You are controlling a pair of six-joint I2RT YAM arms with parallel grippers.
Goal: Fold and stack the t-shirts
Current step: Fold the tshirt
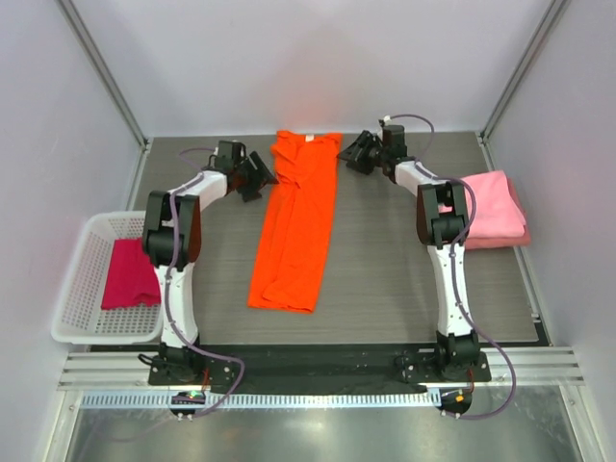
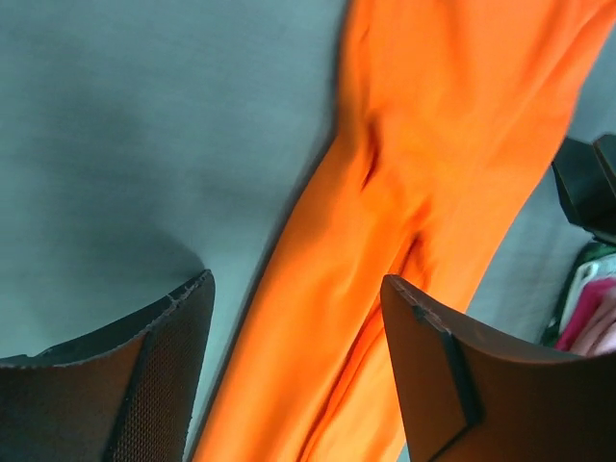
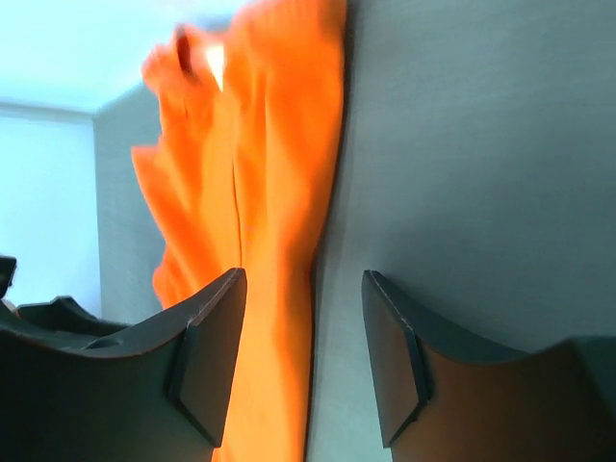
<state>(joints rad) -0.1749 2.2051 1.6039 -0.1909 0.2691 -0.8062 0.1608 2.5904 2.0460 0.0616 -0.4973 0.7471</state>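
Observation:
The bright orange t-shirt (image 1: 296,221) lies on the grey mat as a long narrow strip, sides folded in, collar at the far end. It crosses the left wrist view (image 2: 404,192) and shows in the right wrist view (image 3: 260,192). My left gripper (image 1: 262,177) is open and empty just left of the shirt's far end. My right gripper (image 1: 354,152) is open and empty just right of the collar end. Folded light pink t-shirts (image 1: 493,210) are stacked at the right. A magenta-crimson t-shirt (image 1: 129,274) lies in the basket.
The white lattice basket (image 1: 79,289) stands at the mat's left edge. The grey mat (image 1: 385,279) ends at a metal rail near the arm bases. White walls and metal posts close in the back and sides.

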